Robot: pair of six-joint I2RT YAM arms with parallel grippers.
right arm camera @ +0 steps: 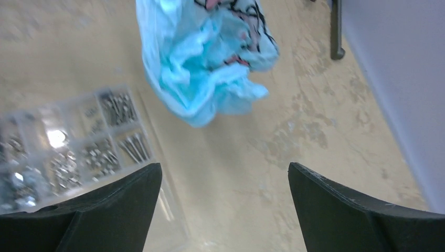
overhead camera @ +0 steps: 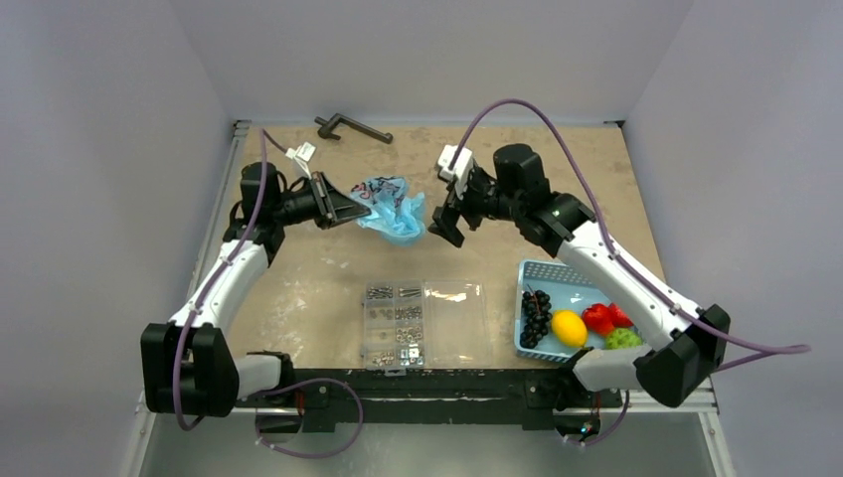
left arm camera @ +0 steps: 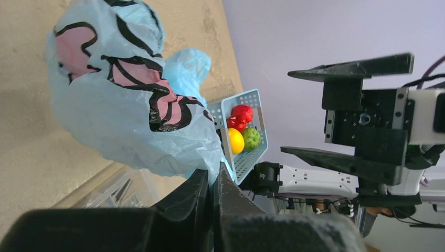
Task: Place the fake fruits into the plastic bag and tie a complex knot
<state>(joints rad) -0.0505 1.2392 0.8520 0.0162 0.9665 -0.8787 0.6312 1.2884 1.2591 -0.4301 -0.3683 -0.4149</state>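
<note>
1. Clear compartment box (overhead camera: 422, 323): lies at the near middle of the table (overhead camera: 596, 179), between the two arm bases. Its left cells hold screws and small metal parts.
2. Blue slotted basket (overhead camera: 552, 273): sits to the right of the box, near the right arm's base. It holds all the fake fruits: the dark grape bunch (overhead camera: 535, 318) at its left side, the yellow lemon (overhead camera: 569, 328) just beside it, the two red fruits (overhead camera: 604, 317) further right, and the green fruit (overhead camera: 623, 339) at the near right corner.
3. Left gripper (overhead camera: 366, 211): reaches in from the left, past the box. In the left wrist view its fingers (left arm camera: 202, 184) are pressed together, pinching an edge of the plastic bag (left arm camera: 120, 105).
4. Plastic bag, position: crumpled, light blue with a pink and black print, it hangs in the air over mid-table beyond the box, touching the left gripper's tips and well apart from the basket.
5. Right gripper (overhead camera: 444, 227): stands just to the right of the bag. In the right wrist view its fingers (right arm camera: 120, 199) are spread wide with bare table between them; the bag is ahead of them, apart from both fingers.
6. Dark L-shaped metal handle (overhead camera: 350, 127): lies flat at the far edge of the table, left of centre.
</note>
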